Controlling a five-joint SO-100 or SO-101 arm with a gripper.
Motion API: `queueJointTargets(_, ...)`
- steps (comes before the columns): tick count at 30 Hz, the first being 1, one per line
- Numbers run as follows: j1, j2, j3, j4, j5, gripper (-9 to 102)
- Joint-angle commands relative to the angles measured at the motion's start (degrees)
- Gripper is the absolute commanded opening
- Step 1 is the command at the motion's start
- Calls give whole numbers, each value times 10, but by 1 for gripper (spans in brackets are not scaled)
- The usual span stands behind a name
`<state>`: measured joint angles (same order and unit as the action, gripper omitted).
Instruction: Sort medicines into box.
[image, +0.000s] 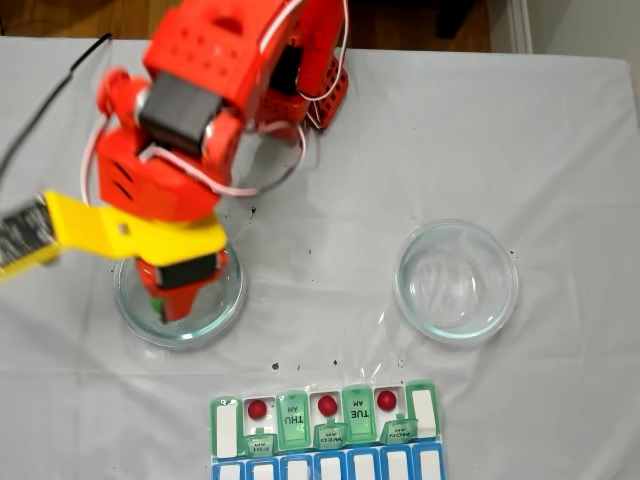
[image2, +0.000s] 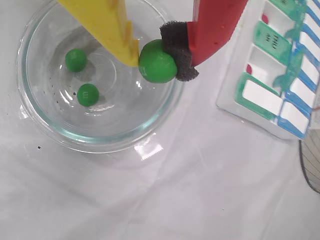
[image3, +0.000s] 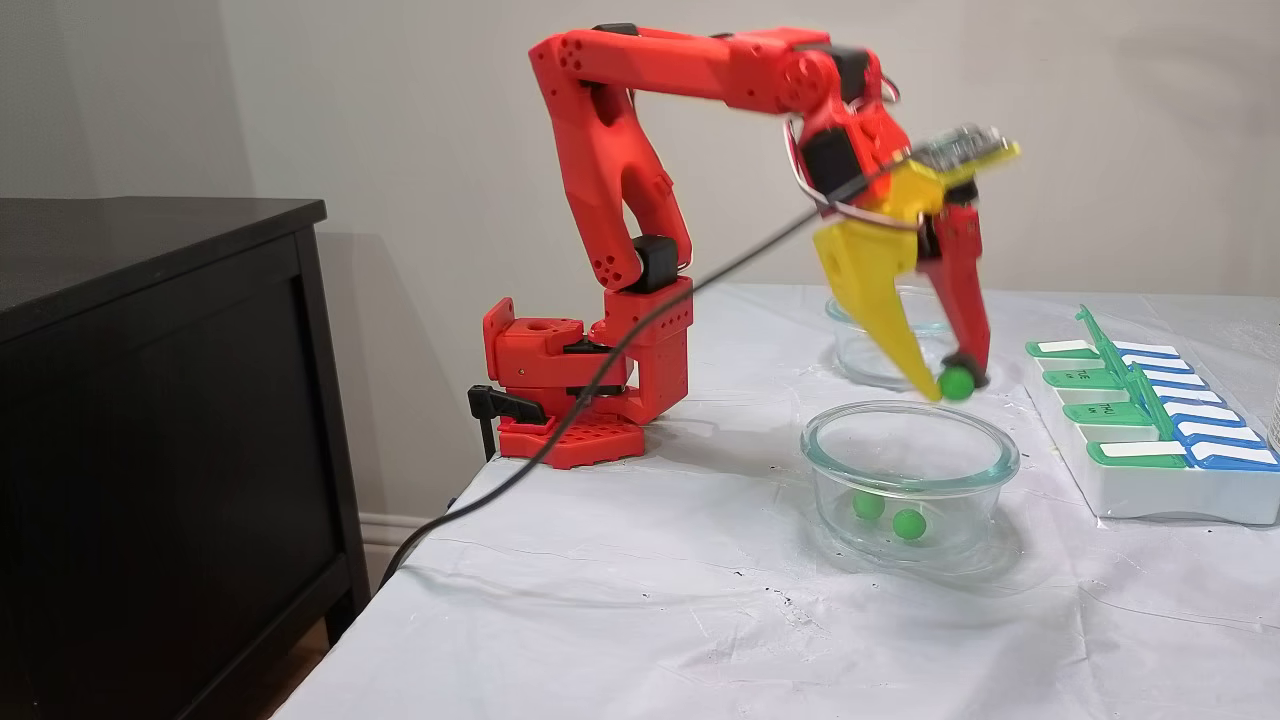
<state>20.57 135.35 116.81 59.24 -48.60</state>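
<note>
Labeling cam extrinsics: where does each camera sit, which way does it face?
Fixed view: overhead, looking straight down on the table; arm, pill box.
Wrist view: on the arm, looking down; gripper pinching a green ball over a glass dish.
Fixed view: table height, from the side; whole arm, gripper.
Both fixed views share the pill box.

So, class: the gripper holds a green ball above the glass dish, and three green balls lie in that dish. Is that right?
Not quite. The gripper does hold a green ball above the glass dish, but two green balls, not three, lie in it: one and another, as the wrist view shows.
</note>
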Motion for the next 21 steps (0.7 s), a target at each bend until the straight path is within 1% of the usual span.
queueJointTargets(1,-134,18,-87,-4,105,0)
queueJointTargets(3,-206,-28,-99,-21,154,0)
queueJointTargets(5,-272,-119,-154,-8,183,0)
queueJointTargets(8,-316,-223,-239,7,205,0)
queueJointTargets(10,-333,-298,-311,15,222,0)
queueJointTargets(13,-352,-373,-378,-1,236,0)
queueJointTargets(16,-362,-441,-463,40,236,0)
queueJointTargets(21,-373,-444,-495,61,233,0)
